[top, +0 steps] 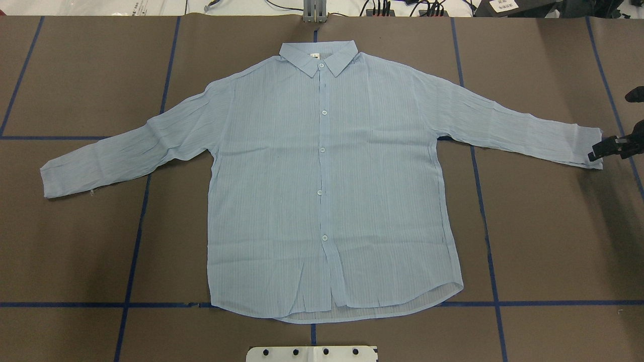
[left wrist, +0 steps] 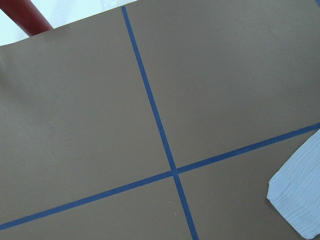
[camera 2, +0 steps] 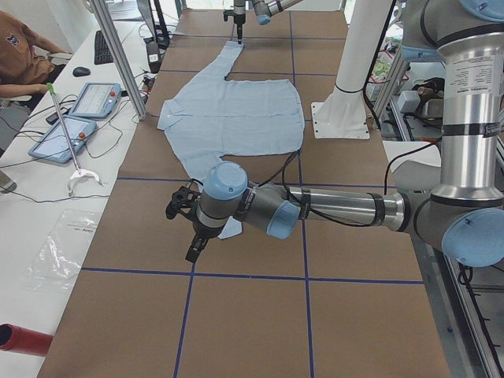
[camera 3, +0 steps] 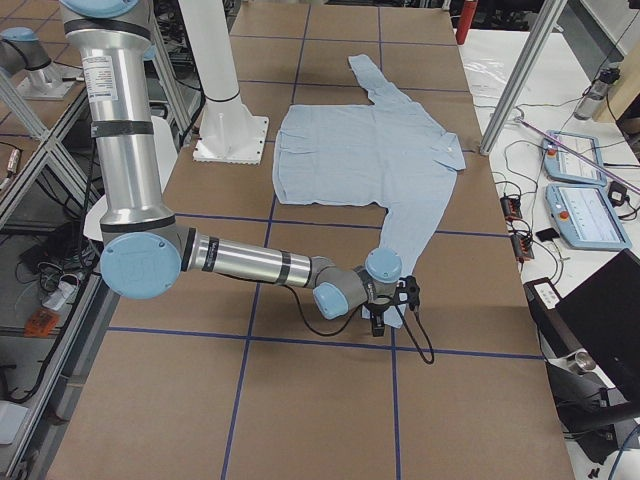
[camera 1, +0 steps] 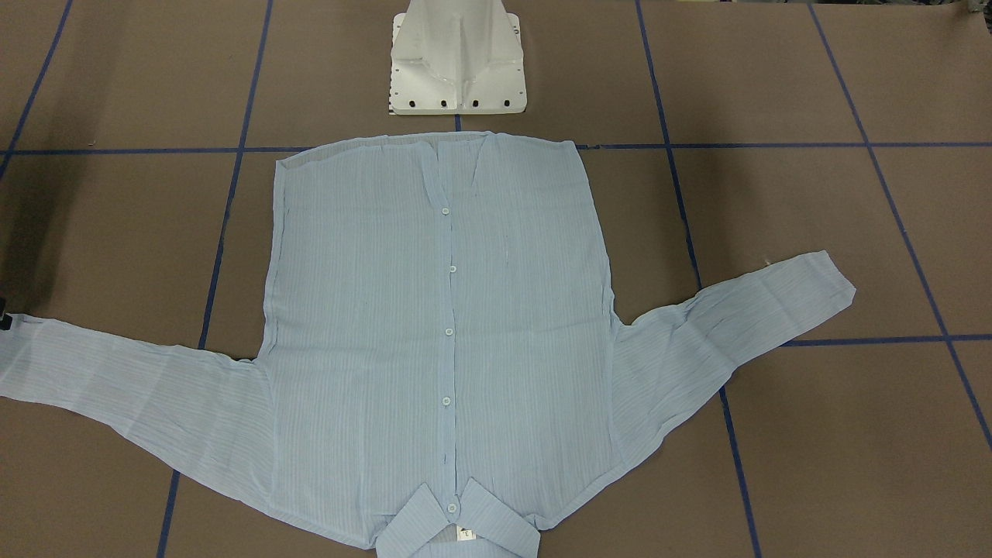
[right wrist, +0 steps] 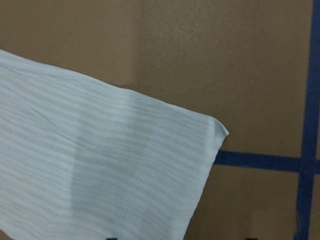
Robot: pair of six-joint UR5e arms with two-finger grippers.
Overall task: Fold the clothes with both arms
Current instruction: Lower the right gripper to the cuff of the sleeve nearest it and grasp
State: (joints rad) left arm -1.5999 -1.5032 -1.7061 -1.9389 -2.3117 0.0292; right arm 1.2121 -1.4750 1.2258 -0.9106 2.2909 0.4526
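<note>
At shirt cuff (top: 586, 145), right tool (top: 602, 149), half-cropped.

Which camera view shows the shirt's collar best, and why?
The overhead exterior view: the collar lies whole and flat at the far end of the shirt. The front-facing view crops it at the bottom edge; both side views show it small and oblique; the wrist views show only sleeve cuffs.

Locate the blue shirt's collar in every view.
Front-facing: light blue striped shirt's collar, bottom centre.
Overhead: collar, top centre.
Exterior left: collar at shirt's left edge.
Exterior right: collar at shirt's right edge.
Left wrist: not in it.
Right wrist: not in it.
Shared landmark: white pedestal base, beyond the shirt's hem.
</note>
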